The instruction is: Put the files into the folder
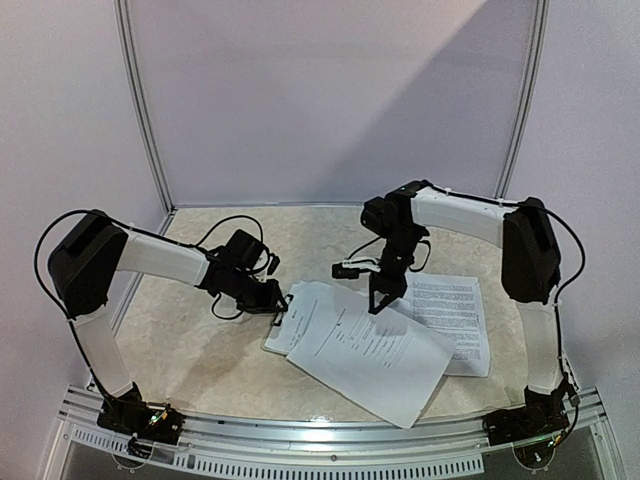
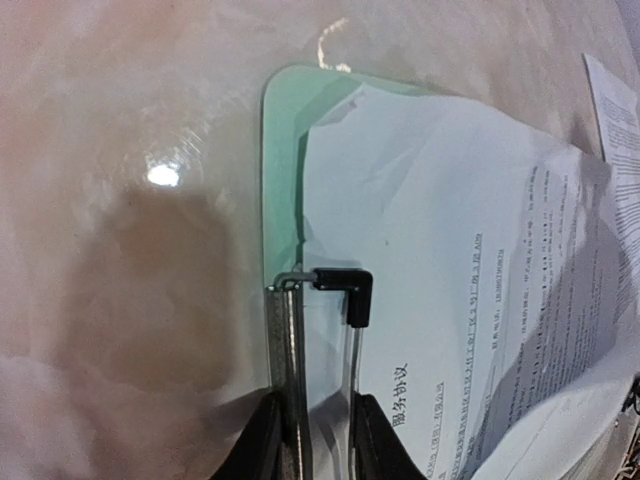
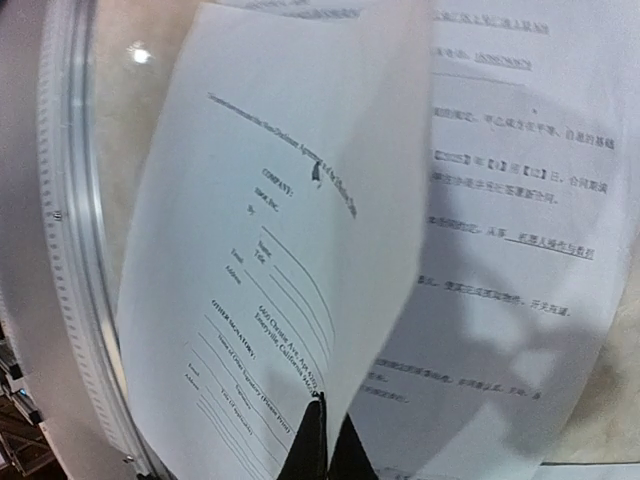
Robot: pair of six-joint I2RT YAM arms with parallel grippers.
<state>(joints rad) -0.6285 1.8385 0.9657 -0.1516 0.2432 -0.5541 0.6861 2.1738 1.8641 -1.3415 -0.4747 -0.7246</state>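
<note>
Left fingers (image 2: 262, 440) tight on the folder clip (image 2: 350, 290) (right fingers (image 3: 305, 450) tight on one file (image 3: 260, 250))

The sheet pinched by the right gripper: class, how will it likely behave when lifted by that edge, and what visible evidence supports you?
Probably floppy: the sheet bows in the right wrist view, pinched at one edge by the right gripper. Likely light, since a thin pinch holds it. It may slide over the other sheets beneath.
</note>
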